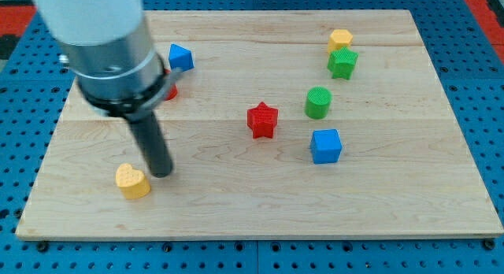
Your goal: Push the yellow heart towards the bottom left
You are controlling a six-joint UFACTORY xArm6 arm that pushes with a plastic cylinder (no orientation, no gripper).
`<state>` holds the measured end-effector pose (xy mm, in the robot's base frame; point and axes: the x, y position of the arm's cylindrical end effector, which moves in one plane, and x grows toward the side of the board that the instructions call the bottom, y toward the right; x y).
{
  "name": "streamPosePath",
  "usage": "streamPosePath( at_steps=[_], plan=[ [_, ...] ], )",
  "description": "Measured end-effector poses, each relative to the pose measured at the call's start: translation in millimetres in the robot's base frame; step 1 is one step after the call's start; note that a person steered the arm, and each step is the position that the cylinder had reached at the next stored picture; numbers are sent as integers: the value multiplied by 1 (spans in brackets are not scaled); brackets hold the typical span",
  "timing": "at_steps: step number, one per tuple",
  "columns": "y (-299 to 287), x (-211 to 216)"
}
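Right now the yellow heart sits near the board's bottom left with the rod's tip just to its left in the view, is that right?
Not quite. The camera view shows the yellow heart near the board's bottom left, but my tip stands just to its right in the view, not its left.

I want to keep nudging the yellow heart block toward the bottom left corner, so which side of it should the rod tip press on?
Press my tip on the yellow heart block's upper-right face, pushing diagonally. The tip already sits just to its right, slightly above; the heart lies flat, so a centred contact should keep it from spinning off.
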<state>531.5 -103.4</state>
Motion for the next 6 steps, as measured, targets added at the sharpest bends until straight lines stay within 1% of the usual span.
streamPosePath(
  at_steps=[1,3,4,5,6],
  plan=[
    [2,23],
    [-95,26],
    [-108,26],
    [-59,-11],
    [-11,-120]
  ],
)
